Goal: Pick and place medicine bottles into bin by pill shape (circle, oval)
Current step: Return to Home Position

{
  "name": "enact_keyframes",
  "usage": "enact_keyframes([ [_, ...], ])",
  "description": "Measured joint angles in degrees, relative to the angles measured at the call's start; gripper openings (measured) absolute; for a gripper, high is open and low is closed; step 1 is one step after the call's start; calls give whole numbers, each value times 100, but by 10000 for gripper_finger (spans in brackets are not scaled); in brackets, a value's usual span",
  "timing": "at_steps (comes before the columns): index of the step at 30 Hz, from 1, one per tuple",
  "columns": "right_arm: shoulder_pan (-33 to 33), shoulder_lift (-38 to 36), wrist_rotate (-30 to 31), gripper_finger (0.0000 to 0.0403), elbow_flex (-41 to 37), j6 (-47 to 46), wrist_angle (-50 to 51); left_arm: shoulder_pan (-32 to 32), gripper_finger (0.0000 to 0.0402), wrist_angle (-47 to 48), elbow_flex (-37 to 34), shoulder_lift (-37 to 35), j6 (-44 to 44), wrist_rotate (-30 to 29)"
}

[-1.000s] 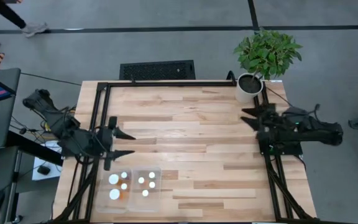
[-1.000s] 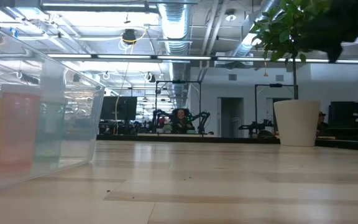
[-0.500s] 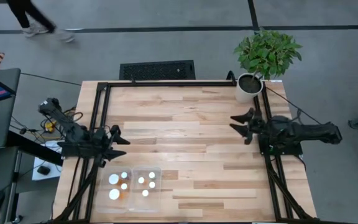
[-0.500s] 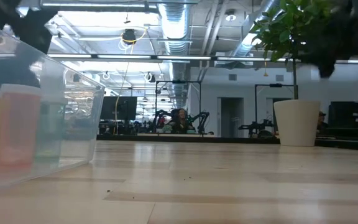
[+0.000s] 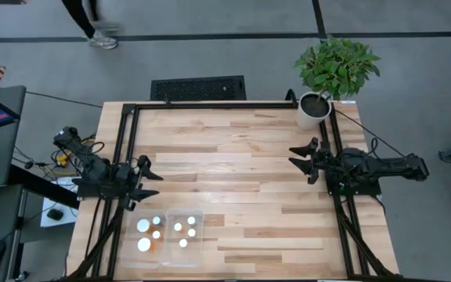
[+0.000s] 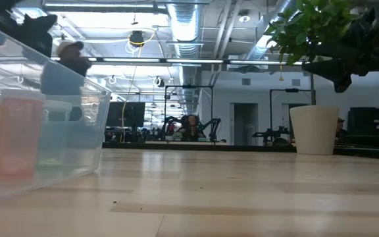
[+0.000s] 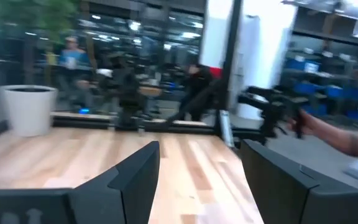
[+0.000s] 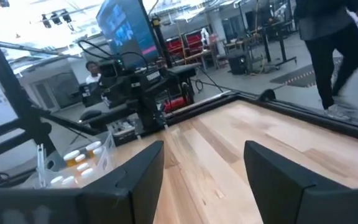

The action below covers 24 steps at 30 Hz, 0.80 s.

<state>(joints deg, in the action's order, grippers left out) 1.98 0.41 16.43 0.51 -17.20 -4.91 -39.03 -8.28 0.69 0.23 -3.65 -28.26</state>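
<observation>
The clear bin (image 5: 196, 235) stands on the table near its near-left corner. Several medicine bottles stand upright in it, white caps up: some in the left compartment (image 5: 144, 244), some in the right (image 5: 183, 243). The right wrist view shows them too (image 8: 73, 155), and in the low view they appear as orange shapes behind the bin's wall (image 6: 18, 128). My left gripper (image 5: 152, 180) hovers open at the table's left edge, just beyond the bin. My right gripper (image 5: 294, 160) hovers open at the right edge. Both point level across the table, with nothing between the fingers (image 7: 197, 180) (image 8: 204, 180).
A potted plant in a white pot (image 5: 314, 110) stands at the far right corner. A black frame (image 5: 210, 105) runs along the far and side edges of the table. Bare wood (image 5: 233, 180) lies between the grippers. A person (image 5: 92, 23) walks on the floor beyond the table.
My left arm has folded down and drawn back a little toward the table's left edge, and its gripper has tipped up to level. My right gripper has sunk and now reaches slightly farther over the table. Neither gripper's finger gap has changed. The person has walked rightward past the table's far side.
</observation>
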Motion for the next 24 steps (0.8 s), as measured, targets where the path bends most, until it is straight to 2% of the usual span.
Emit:
enact_keyframes([
  [5,0,5,0,234,0,-74,11,2,218,223,0,1,-407,-321],
  [24,0,3,2,234,-4,-79,13,2,218,379,0,2,-432,-349],
])
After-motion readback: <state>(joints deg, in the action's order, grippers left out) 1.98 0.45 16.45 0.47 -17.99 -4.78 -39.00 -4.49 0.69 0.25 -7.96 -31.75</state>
